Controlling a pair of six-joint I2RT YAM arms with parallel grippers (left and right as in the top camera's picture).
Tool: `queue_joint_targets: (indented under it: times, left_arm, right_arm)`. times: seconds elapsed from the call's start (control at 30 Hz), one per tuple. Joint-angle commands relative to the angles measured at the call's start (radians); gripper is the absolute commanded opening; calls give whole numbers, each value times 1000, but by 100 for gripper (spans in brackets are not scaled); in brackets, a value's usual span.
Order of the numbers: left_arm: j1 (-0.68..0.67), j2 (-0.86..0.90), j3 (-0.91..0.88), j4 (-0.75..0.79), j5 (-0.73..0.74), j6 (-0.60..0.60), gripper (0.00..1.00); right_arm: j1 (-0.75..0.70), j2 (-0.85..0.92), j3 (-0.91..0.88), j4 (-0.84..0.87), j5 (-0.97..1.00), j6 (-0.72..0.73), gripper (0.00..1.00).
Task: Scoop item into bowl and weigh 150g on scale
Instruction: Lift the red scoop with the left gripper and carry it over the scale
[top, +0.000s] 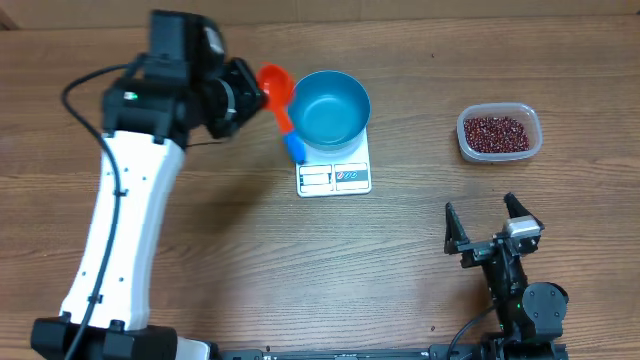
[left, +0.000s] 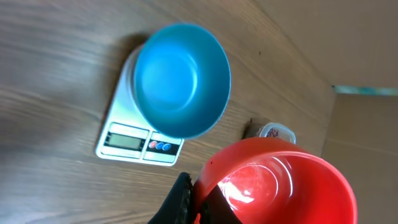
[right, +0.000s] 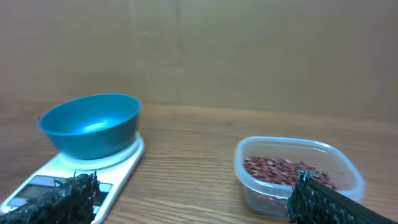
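The empty blue bowl (top: 330, 108) (left: 181, 78) (right: 90, 124) stands on the white scale (top: 335, 177) (left: 134, 140) (right: 118, 163) at the table's middle. My left gripper (top: 248, 95) (left: 196, 202) is shut on a red scoop (top: 277, 86) (left: 280, 180) with a blue handle end (top: 293, 149), held just left of the bowl's rim. The scoop's cup looks empty. The red-brown beans (top: 497, 130) (right: 280, 169) lie in a clear tub (top: 463, 135) (right: 245, 180) at the right. My right gripper (top: 493, 225) (right: 196, 193) is open near the front edge, below the tub, holding nothing.
A brown cardboard wall (right: 249, 56) runs behind the table. Bare wooden tabletop (top: 420, 150) lies between the scale and the tub. The left arm's white link (top: 120, 230) slants across the left side.
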Motion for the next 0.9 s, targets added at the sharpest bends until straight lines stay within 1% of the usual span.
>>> queue_joint_targets:
  times: [0.0,0.1,0.23,0.3,0.37,0.5,0.7,0.87]
  left_arm:
    - [-80,15,1,22,-149,-109,4]
    - [-124,26,1,27,-190,-159,4]
    - [-142,54,1,38,-193,-220,4]
    - [-143,71,1,40,-193,-240,4]
    - [-143,91,1,40,-192,-256,4]
    - [-143,132,1,39,-170,-282,4]
    - [-144,175,1,47,-106,-285,4]
    - [-144,179,1,47,-98,-289,4]
  right_arm:
    - [6,-8,-11,8,-61,-1,100]
    - [6,-8,-11,14,-103,-1,100]
    - [6,-8,-11,21,-204,10,100]
    - [6,-8,-10,38,-244,82,100]
    - [6,-8,-10,51,-249,190,100]
    - [6,-8,-2,102,-295,314,100]
    - [5,13,91,108,-346,358,100]
    - [5,129,215,77,-424,364,100]
